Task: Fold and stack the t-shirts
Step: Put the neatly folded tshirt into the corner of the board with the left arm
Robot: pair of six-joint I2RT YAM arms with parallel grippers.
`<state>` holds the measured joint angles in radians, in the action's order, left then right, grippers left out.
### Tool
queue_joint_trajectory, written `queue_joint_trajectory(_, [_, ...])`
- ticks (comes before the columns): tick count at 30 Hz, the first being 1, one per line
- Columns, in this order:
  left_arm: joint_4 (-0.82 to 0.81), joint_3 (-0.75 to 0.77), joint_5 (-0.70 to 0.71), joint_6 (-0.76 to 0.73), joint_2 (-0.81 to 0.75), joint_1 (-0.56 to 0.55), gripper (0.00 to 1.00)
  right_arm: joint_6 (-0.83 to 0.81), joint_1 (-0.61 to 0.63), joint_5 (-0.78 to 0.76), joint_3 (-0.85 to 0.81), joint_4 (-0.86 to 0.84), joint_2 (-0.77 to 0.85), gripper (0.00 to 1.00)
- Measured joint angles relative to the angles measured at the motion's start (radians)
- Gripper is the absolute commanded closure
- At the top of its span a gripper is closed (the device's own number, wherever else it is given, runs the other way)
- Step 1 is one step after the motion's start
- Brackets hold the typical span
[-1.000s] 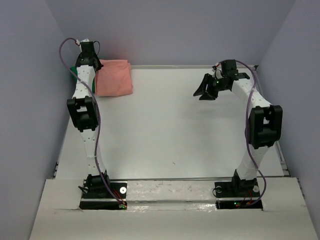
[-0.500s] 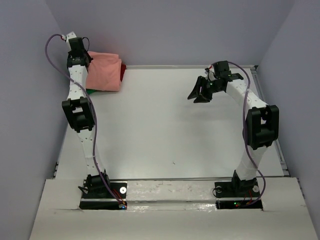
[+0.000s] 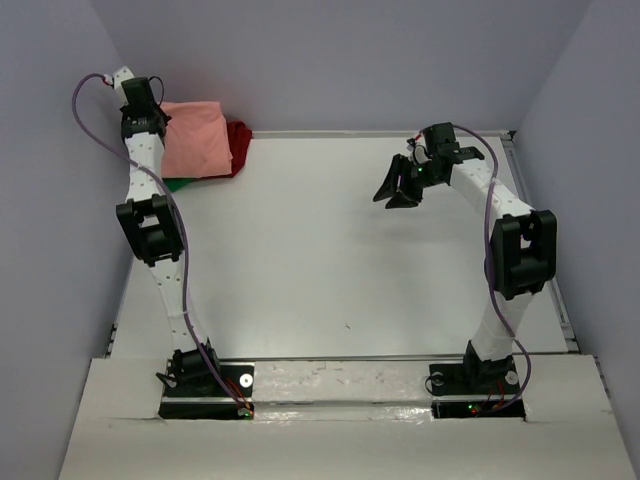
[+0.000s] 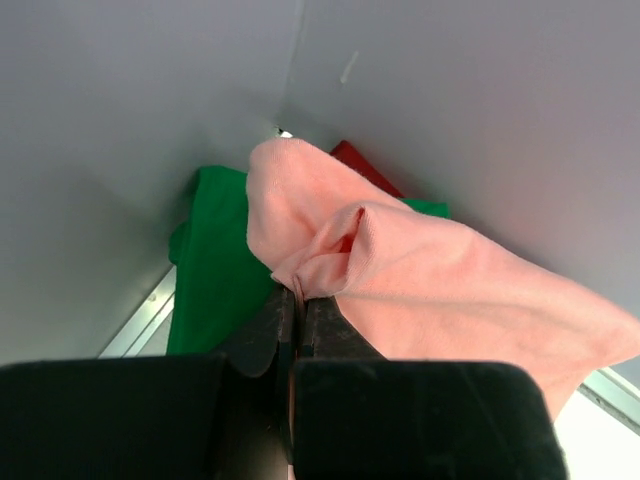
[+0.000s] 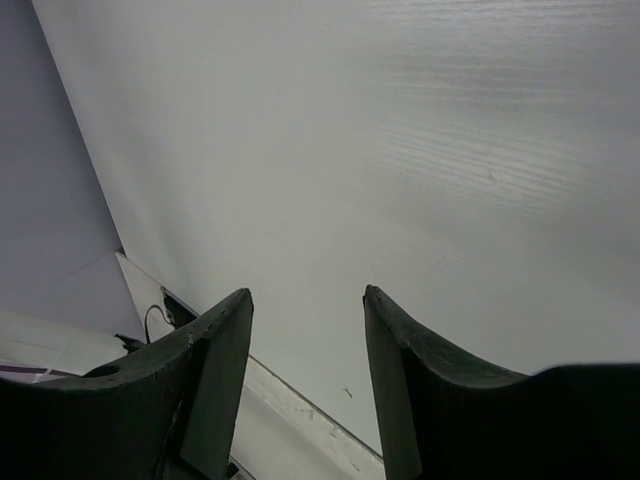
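My left gripper (image 4: 298,293) is shut on an edge of the folded salmon-pink t-shirt (image 4: 420,265) and holds it lifted at the far left corner of the table, over the green t-shirt (image 4: 215,265) and the dark red t-shirt (image 4: 362,166). From above, the pink t-shirt (image 3: 197,140) hangs beside my left gripper (image 3: 160,122), covering most of the dark red t-shirt (image 3: 238,137) and the green t-shirt (image 3: 176,184). My right gripper (image 3: 393,190) is open and empty above the far right part of the table; its fingers (image 5: 215,345) frame bare table.
Grey walls close in the table (image 3: 330,250) on the left, back and right. The stack sits tight in the far left corner against the walls. A metal rail (image 3: 560,300) runs along the table's right edge.
My left gripper has carried the pink t-shirt up and to the far left, over the green and dark red t-shirts. My right gripper has drifted slightly left.
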<state>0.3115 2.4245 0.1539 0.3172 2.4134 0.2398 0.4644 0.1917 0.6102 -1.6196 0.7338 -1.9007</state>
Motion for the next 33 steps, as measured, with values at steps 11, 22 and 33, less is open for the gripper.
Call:
queue_joint_trajectory(11, [-0.003,0.000,0.031,0.006,0.019,0.020,1.00,0.001,0.006,0.000,0.000,0.000,-0.010,0.46])
queue_joint_trajectory(22, [-0.008,-0.010,0.055,0.006,0.028,0.020,0.83,0.004,0.012,0.000,0.000,0.000,-0.019,0.46])
queue_joint_trajectory(33, [-0.018,-0.011,0.071,0.034,0.028,0.035,0.01,0.005,0.017,0.001,0.011,-0.002,-0.019,0.46])
